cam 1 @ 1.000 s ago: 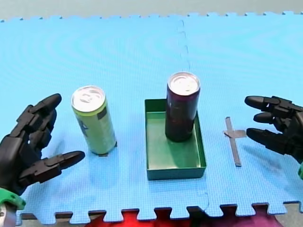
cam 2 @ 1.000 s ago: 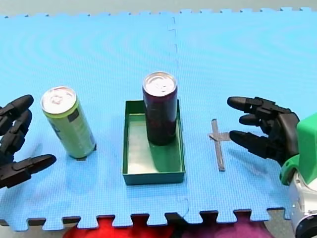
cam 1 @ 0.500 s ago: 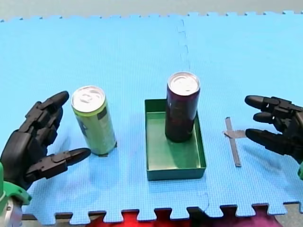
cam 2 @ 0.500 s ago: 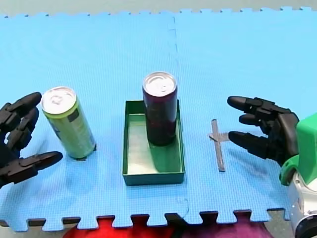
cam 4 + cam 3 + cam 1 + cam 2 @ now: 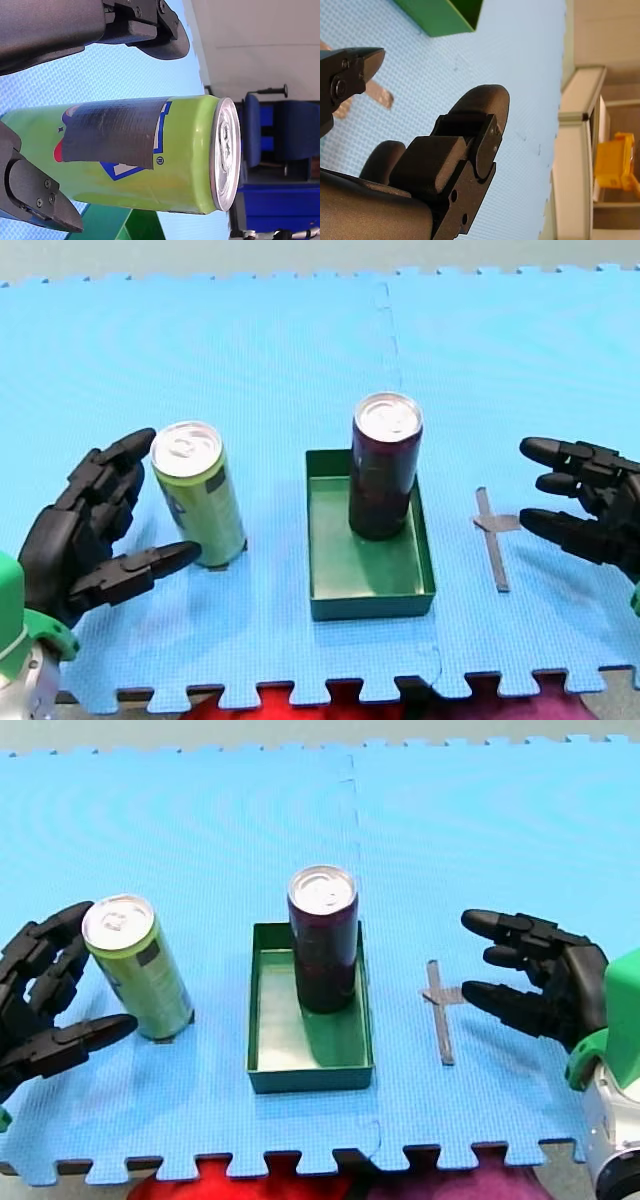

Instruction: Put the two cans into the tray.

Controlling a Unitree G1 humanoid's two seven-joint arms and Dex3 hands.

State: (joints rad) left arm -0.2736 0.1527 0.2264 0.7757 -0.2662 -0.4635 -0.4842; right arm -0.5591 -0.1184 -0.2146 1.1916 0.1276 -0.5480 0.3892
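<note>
A green can [image 5: 200, 495] stands upright on the blue foam mat, left of the green tray [image 5: 325, 585]. My left hand [image 5: 105, 530] is open right beside this can, fingers on either side of it, not closed on it. The second wrist view looks at the same green can [image 5: 145, 157] with black fingers [image 5: 145, 30] either side. A dark purple can [image 5: 383, 475] stands upright inside the tray at its far end. My right hand [image 5: 585, 515] hovers open to the right of the tray, holding nothing.
A grey tape cross [image 5: 493, 535] lies on the mat between the tray and the right hand. The mat's toothed front edge [image 5: 330, 690] runs along the bottom. Open mat stretches behind the cans.
My left hand has moved right, up to the green can, so its fingers now flank the can. The right hand and both cans have stayed put.
</note>
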